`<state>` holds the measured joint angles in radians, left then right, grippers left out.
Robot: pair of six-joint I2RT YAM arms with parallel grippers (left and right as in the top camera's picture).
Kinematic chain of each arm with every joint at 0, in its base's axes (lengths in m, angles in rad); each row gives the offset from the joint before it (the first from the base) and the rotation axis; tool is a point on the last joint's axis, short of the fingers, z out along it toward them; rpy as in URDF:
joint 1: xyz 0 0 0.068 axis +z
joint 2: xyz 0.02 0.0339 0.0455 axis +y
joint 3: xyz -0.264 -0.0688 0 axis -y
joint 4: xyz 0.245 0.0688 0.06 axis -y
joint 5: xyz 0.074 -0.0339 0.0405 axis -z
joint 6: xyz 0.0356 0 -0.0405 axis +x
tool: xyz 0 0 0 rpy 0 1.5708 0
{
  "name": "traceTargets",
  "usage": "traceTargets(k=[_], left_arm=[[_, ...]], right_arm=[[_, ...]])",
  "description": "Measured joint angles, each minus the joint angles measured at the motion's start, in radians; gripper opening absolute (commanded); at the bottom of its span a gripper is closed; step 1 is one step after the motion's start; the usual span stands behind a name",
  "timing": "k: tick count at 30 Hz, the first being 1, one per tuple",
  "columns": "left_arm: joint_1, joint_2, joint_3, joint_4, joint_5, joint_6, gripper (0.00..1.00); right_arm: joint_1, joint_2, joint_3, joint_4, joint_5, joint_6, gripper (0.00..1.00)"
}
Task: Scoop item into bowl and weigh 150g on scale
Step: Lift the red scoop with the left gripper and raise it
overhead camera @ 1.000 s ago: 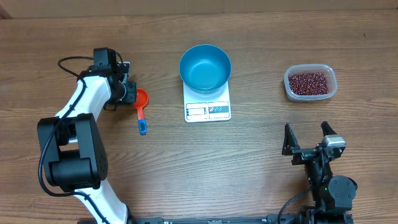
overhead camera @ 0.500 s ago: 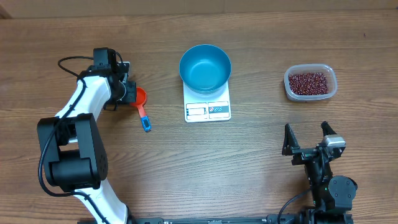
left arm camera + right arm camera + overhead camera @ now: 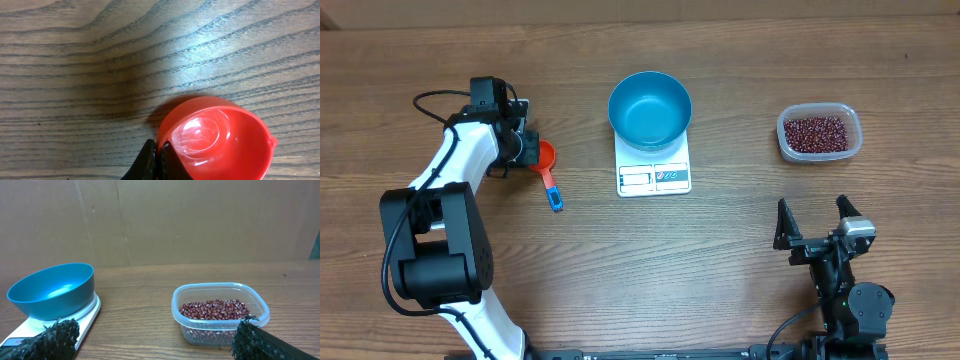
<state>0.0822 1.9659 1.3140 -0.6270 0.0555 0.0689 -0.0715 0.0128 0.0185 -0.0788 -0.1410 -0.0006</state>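
Overhead: fixed, straight down on brown wooden table (image 3: 720,280), whole workspace. Left wrist: very close, down past own fingertips (image 3: 146,162) onto orange-red plastic scoop (image 3: 220,140). Right wrist: low, level, facing round blue bowl (image 3: 52,295) on flat white scale (image 3: 87,315) and clear plastic tub (image 3: 215,285) ahead. Overhead shares all.

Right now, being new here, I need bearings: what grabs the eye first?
A bright blue bowl sits on the white scale in the middle. The left end effector pinches the rim of an orange-red scoop at left; maroon beans lie in a clear tub at right.
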Motion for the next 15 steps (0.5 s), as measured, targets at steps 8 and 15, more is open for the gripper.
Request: traceTargets(k=[8,15], left_arm=[[0.0,0.0,0.0,0.0,0.0,0.0,0.04],[0.0,0.0,0.007,-0.049,0.001,-0.011,0.04]], right_arm=[[0.0,0.0,0.0,0.001,0.0,0.0,1.0],[0.0,0.0,0.0,0.0,0.0,0.0,1.0]])
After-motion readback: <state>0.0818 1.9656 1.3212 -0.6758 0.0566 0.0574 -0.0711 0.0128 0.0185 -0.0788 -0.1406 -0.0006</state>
